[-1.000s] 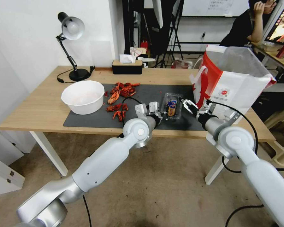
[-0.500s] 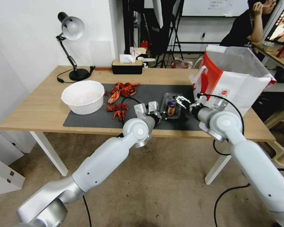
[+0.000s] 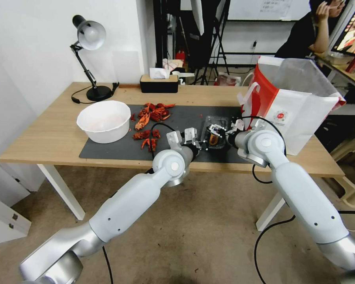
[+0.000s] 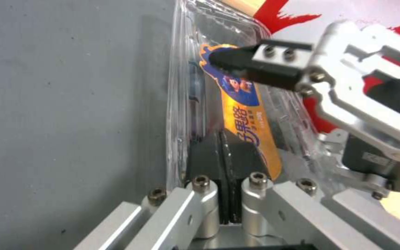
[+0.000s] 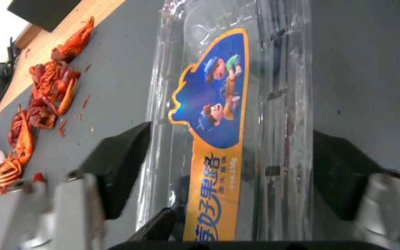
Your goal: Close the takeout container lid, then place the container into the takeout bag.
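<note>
The takeout container (image 3: 216,138) is a small clear clamshell lying flat on the dark mat, just left of the takeout bag (image 3: 299,114). Its lid (image 5: 218,104) is down, blue and yellow label facing up. In the left wrist view my left gripper (image 4: 222,139) is at the container's near edge with its pads pressed together on the clear rim (image 4: 186,104). My right gripper (image 5: 230,146) is open over the container, one black finger (image 5: 116,166) on each long side. One of its fingers (image 4: 251,66) shows above the label in the left wrist view.
A white bowl (image 3: 103,120) stands at the mat's left end, with red crayfish shells (image 3: 152,112) between it and the container. A black tissue box (image 3: 159,83) and a desk lamp (image 3: 90,35) are at the back. The table's front edge (image 3: 225,167) runs just below both grippers.
My right arm has swung left from beside the bag until its open gripper straddles the container. The left gripper and the container have stayed put.
</note>
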Motion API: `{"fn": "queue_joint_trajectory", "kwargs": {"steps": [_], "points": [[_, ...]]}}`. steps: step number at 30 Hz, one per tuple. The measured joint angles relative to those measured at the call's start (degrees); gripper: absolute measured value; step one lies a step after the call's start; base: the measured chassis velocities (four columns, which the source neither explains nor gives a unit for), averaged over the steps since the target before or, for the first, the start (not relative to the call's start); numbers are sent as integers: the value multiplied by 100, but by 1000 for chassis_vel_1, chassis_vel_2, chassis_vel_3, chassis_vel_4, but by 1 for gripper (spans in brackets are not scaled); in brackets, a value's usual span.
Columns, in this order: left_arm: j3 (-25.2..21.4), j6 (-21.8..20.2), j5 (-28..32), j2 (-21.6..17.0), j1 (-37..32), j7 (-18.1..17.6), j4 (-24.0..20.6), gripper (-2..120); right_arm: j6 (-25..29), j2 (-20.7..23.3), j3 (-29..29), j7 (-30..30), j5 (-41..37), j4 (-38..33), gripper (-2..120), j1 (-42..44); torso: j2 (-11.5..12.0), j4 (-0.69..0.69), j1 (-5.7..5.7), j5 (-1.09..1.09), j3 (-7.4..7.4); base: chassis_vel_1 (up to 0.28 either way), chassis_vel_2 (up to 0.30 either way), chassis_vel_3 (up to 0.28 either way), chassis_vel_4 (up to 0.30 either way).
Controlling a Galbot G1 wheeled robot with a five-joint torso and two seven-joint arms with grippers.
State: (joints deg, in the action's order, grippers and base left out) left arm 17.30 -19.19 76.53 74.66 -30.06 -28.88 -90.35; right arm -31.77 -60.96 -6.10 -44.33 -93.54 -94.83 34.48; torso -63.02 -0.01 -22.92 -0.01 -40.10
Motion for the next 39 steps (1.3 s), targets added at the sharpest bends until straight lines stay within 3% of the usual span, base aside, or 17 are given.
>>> {"fn": "queue_joint_trajectory", "kwargs": {"steps": [20, 29, 34, 38, 39], "points": [[-143, 29, 105, -94, -44, -13, -171, 0, 32, -43, 1, 44, 49, 108, 3, 13, 0, 2, 1, 1, 1, 0, 0, 0, 0], [-387, -44, 104, -364, -246, -67, -561, 0, 44, -47, 3, 102, 62, 125, 0, 13, 0, 1, 1, 0, 0, 0, 0, 0, 0], [-766, -123, -155, -744, -576, 3, -1034, 0, 50, -36, 0, 187, 79, 130, 0, 43, 0, 1, 1, -1, 0, 0, 0, 0, 0], [-1115, -165, -526, -1165, -1012, 129, -1505, 12, 50, -48, 13, 225, 85, 143, 0, 28, 0, 0, 1, -1, 0, 0, 0, 0, 0], [-1244, -160, -885, -1336, -1217, 205, -1686, 19, 50, -55, 26, 242, 86, 146, 0, 18, 0, 0, 1, 0, 0, 0, 0, 0, 0]]}}
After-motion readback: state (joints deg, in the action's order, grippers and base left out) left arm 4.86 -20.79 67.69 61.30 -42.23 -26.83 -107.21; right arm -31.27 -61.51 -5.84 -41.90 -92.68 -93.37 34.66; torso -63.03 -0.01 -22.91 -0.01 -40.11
